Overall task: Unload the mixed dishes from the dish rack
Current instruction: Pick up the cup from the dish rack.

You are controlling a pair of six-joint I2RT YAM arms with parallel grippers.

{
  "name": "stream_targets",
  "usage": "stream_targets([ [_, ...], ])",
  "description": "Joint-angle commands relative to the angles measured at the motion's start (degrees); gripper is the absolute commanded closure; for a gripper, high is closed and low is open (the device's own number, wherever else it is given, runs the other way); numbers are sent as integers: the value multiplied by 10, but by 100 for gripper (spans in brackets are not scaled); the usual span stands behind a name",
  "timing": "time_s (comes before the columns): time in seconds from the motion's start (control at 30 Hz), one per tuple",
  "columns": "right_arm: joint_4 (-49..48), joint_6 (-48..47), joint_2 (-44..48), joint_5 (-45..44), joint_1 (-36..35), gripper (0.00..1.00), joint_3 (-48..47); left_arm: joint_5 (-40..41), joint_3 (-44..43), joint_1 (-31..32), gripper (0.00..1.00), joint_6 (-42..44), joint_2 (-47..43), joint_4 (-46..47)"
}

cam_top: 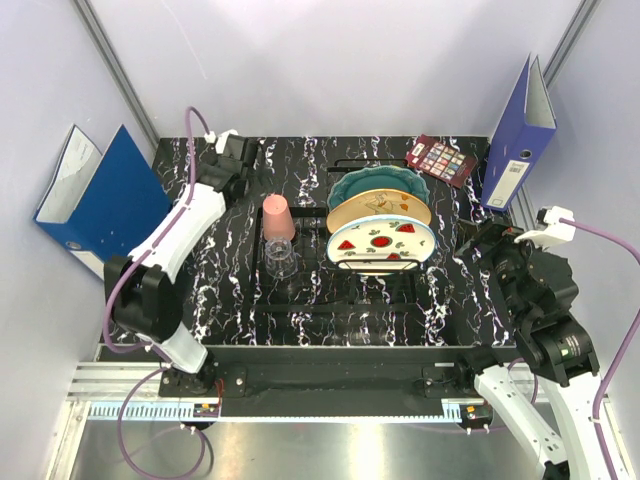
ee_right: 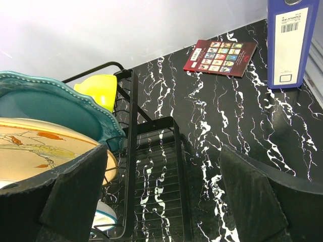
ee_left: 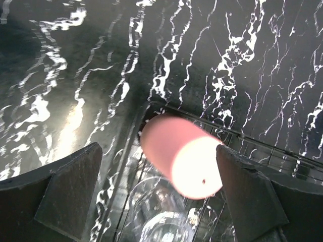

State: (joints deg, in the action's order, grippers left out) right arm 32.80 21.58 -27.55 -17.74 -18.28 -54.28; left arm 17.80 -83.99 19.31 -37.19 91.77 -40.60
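The black wire dish rack stands mid-table. In its left part a pink cup stands upside down with a clear glass just in front. In its right slots stand the teal scalloped plate, the cream floral plate and the white plate with red fruit marks. My left gripper is open behind the cup; its wrist view shows the cup and glass between the spread fingers. My right gripper is open and empty right of the rack. Its view shows a yellow-green bowl behind the teal plate.
A blue binder stands at the left. Another blue binder stands at the back right. A dark red card lies beside it. The rack's side tray lies to the left of my right gripper.
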Motion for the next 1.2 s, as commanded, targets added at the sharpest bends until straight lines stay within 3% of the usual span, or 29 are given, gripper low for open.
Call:
stream_targets([
  [0.0, -2, 4, 13, -1, -3, 0, 4, -4, -36, 13, 1, 11, 10, 17],
  [0.43, 3, 7, 17, -3, -3, 0, 16, 0, -28, 57, 1, 66, 39, 53],
  [0.83, 3, 5, 11, -8, -3, 0, 17, 28, -8, 63, 2, 54, 83, 46],
  [1.0, 3, 5, 11, -12, -3, 0, 19, 28, -9, 63, 37, 56, 83, 47],
  [1.17, 3, 7, 13, -12, -3, 0, 21, 30, 6, 63, 56, 59, 74, 47],
])
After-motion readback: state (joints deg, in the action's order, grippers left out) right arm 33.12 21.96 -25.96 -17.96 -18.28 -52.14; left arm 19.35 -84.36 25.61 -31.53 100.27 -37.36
